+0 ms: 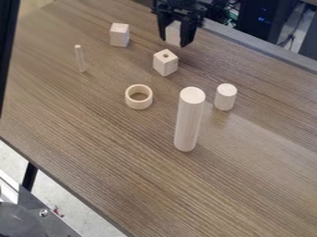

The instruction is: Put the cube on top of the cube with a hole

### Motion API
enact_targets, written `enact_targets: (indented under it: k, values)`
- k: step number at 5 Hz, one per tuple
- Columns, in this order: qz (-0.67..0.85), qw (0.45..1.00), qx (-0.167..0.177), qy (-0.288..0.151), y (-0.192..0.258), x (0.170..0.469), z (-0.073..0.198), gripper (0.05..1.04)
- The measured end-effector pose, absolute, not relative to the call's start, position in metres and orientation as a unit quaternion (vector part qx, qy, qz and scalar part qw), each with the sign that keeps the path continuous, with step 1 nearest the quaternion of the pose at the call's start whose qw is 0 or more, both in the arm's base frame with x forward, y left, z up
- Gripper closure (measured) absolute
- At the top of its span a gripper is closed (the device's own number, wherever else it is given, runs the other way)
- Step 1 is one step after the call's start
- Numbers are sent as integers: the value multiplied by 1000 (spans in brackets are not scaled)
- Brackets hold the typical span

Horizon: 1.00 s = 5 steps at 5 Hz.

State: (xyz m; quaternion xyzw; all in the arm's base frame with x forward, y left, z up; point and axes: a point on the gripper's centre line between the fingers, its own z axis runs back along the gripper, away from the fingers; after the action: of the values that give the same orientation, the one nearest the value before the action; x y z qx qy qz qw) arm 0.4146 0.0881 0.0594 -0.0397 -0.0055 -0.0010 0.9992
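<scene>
We see gripper (174,42) near table's (105,139) far edge, cube (173,33) clamped between its fingers. Holed cube (164,65) sits just beside, hole up. We spot another cube (119,36), ring (138,103), tall cylinder (188,122) upright.

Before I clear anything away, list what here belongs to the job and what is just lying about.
For the job:
Plain wooden cube, held in the end effector
Wooden cube with a hole

Lying about:
Second plain cube
Thin dowel
Wooden ring
Tall wooden cylinder
Short wooden cylinder
</scene>
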Motion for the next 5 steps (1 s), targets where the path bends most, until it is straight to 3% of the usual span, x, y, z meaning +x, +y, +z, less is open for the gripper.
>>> enact_targets:
  k: [5]
  values:
    - [-37, 999, -17, -2, 96, 386, 77, 471]
